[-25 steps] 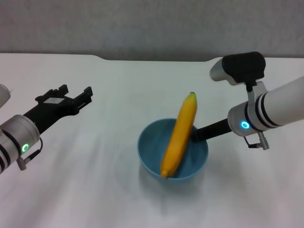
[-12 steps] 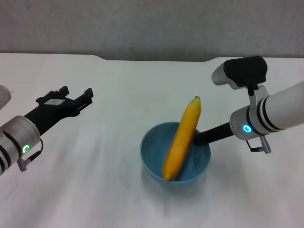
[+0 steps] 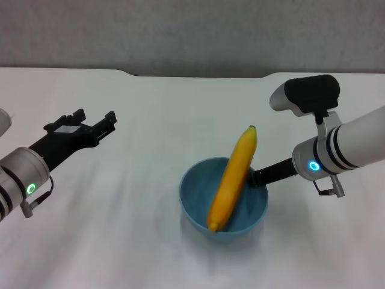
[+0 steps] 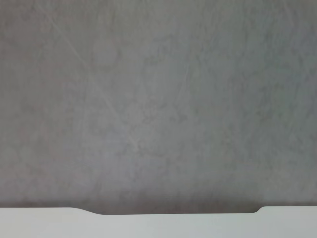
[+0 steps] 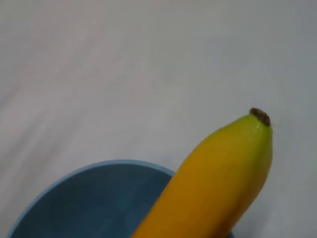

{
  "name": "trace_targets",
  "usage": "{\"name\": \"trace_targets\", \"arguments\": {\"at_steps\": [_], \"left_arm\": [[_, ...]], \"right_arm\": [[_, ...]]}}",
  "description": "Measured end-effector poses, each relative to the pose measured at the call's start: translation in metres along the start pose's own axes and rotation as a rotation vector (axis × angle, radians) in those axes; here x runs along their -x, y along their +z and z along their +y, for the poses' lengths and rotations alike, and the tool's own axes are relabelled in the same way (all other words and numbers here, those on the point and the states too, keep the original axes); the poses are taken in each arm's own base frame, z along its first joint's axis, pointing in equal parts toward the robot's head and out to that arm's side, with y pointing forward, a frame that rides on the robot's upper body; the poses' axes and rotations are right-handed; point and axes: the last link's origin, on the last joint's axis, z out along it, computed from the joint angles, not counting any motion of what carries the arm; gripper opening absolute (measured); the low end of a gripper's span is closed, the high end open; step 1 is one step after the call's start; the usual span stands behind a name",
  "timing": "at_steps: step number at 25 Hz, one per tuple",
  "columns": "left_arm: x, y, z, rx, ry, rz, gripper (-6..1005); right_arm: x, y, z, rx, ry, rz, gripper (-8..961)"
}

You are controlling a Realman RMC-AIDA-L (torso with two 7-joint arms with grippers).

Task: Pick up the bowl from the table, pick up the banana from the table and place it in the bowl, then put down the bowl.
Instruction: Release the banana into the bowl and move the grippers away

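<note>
The light blue bowl (image 3: pixel 197 194) is in the middle of the white table (image 3: pixel 150 108), low over it or resting on it; I cannot tell which. The yellow banana (image 3: pixel 233 177) lies slanted in the bowl, with one end at the bottom and the other past the far rim. My right gripper (image 3: pixel 260 176) is shut on the bowl's right rim. The right wrist view shows the banana (image 5: pixel 218 173) over the bowl (image 5: pixel 99 198). My left gripper (image 3: pixel 93 123) is open and empty, well left of the bowl.
The table's far edge has a shallow cut-out (image 3: pixel 198 76) with a grey wall (image 3: pixel 192 30) behind it. The left wrist view shows only that wall (image 4: pixel 158 99) and the table's edge (image 4: pixel 39 223).
The right gripper has moved the bowl, with the banana in it, slightly right and toward me, seemingly lower. The left arm has not moved.
</note>
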Motion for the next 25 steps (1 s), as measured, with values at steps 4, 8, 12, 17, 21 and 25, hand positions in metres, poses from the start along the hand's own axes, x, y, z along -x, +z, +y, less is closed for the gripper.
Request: {"name": "trace_targets", "arguments": {"at_steps": [4,8,12,17,21,25], "left_arm": [[0.000,0.000,0.000,0.001,-0.003,0.002,779],[0.000,-0.001,-0.001,-0.004,-0.020,0.009,779],[0.002,-0.005,-0.005,-0.019,-0.033,0.010,778],[0.003,-0.007,-0.007,-0.022,-0.037,0.009,778],[0.006,-0.010,-0.009,-0.031,-0.041,0.003,778],[0.008,-0.013,-0.011,-0.038,-0.044,-0.001,777]], "right_arm": [[-0.004,0.001,-0.002,0.000,0.012,0.002,41],[-0.005,0.001,-0.005,-0.006,0.021,-0.010,41],[-0.006,0.001,-0.006,-0.003,0.029,-0.021,127],[-0.002,-0.003,-0.001,0.042,0.026,-0.074,299],[-0.004,-0.008,0.002,0.083,0.007,-0.126,382],[-0.008,-0.013,0.002,0.099,0.003,-0.151,466]]}}
